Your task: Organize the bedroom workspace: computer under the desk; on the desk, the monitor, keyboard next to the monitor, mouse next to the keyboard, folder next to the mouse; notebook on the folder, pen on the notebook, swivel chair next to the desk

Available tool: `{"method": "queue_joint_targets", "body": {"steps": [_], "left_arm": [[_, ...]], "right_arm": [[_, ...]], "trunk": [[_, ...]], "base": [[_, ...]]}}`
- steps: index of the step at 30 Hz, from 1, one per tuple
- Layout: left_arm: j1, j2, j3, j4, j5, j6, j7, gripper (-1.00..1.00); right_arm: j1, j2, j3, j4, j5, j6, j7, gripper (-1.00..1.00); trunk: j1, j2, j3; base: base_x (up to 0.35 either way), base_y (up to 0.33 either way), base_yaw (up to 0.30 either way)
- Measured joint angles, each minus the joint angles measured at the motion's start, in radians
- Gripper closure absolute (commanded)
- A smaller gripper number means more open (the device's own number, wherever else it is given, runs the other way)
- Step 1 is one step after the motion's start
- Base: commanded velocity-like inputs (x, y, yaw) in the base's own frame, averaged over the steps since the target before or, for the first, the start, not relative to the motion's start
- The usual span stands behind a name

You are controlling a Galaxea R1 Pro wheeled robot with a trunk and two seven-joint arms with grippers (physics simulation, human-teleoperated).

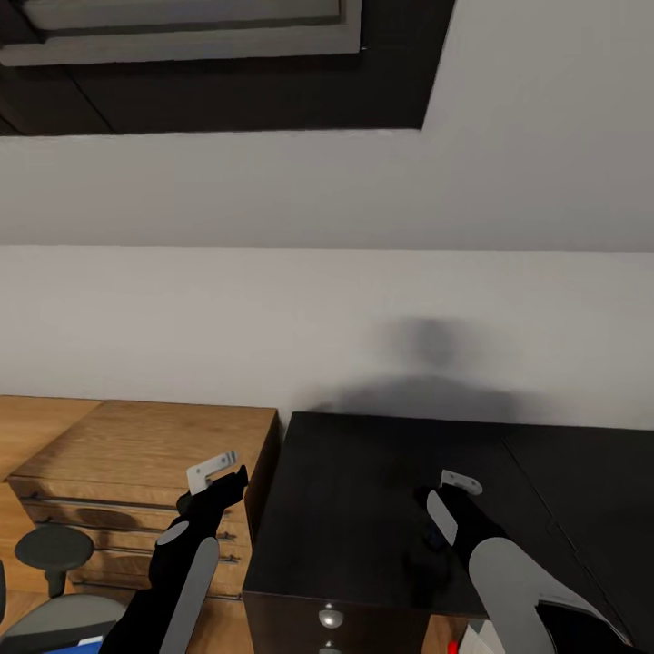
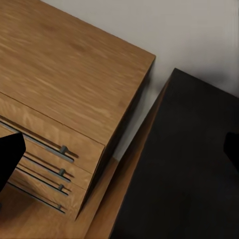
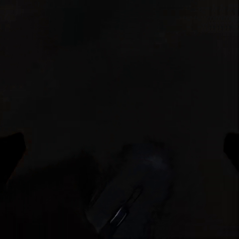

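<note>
We are seeing a small rounded black mouse lying low in the frame on the glossy black desk. Our right gripper is hanging wide open over it, and our left gripper is spread wide too.

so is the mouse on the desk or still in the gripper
On the desk: the mouse lies between the right gripper's spread fingertips, apparently untouched.

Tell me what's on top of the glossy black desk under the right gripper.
On the glossy black desk, a small black rounded mouse lies below the right gripper. In the head view the right arm mostly covers it, so contact cannot be judged.
</note>
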Motion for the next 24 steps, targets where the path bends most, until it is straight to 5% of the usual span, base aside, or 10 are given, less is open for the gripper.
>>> {"method": "queue_joint_targets", "body": {"steps": [14, 24], "left_arm": [[0.000, 0.000, 0.001, 0.000, 0.000, 0.000, 0.000, -1.00], [0.000, 0.000, 0.001, 0.000, 0.000, 0.000, 0.001, -1.00]], "right_arm": [[0.000, -0.002, -0.001, 0.013, -0.001, -0.004, -0.001, -1.00], [0.000, -0.001, -0.001, 0.015, -0.001, -0.003, -0.001, -1.00]], "trunk": [[0.054, -0.098, -0.044], [0.054, -0.098, -0.044]], "base": [[0.000, 0.000, 0.000], [0.000, 0.000, 0.000]]}}
